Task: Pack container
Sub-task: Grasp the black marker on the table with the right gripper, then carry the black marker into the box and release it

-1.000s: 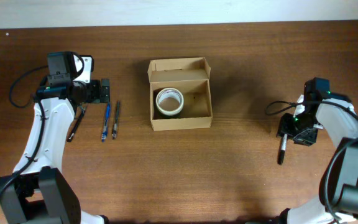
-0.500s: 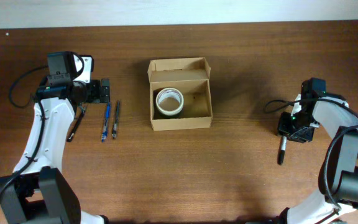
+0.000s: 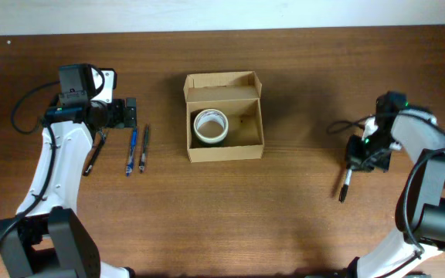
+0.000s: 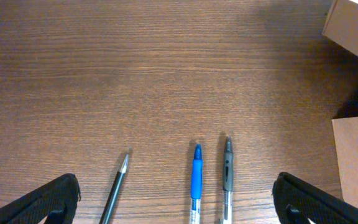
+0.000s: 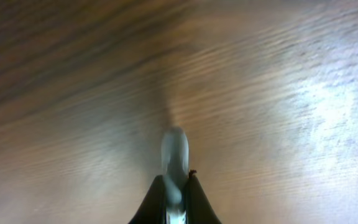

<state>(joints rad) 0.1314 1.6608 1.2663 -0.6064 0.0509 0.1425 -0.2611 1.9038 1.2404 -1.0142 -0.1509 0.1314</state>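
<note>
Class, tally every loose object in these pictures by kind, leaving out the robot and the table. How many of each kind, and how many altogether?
Pens: 4 (black pen, blue pen, grey pen, held pen)
Tape roll: 1
Container: 1
Total: 6

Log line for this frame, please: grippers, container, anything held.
right gripper shut on pen | left gripper open by loose pens | container open, tape roll inside
</note>
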